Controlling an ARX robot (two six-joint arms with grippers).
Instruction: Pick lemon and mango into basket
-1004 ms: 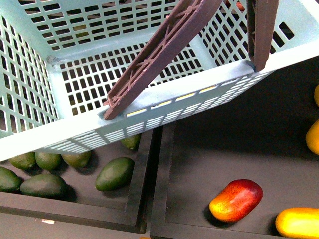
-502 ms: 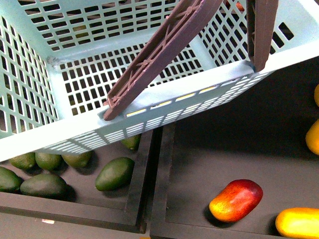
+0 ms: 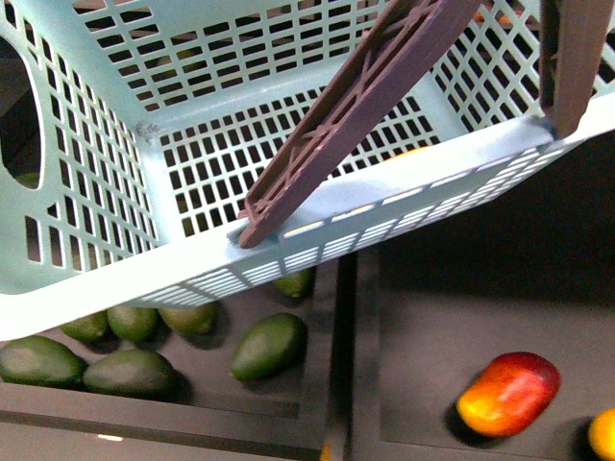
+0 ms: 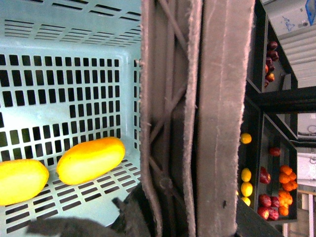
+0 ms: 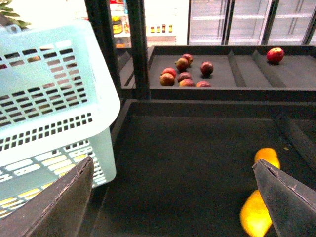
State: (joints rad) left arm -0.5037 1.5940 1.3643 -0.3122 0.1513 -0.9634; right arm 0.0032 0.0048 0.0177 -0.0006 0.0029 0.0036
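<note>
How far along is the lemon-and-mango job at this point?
Partly done, it seems: two long yellow fruits lie in the basket, apparently mangoes. In hand: nothing; the right gripper hangs open and empty over a dark tray. Left: no lemon is visible in the basket; small yellow fruits sit on a shelf. The left gripper cannot be judged.

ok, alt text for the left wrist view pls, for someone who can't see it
Two elongated yellow fruits lie side by side on the slotted floor of the light teal basket. A brown handle crosses the frame close to the camera, and past it dark display trays hold small yellow, red and orange fruit.
</note>
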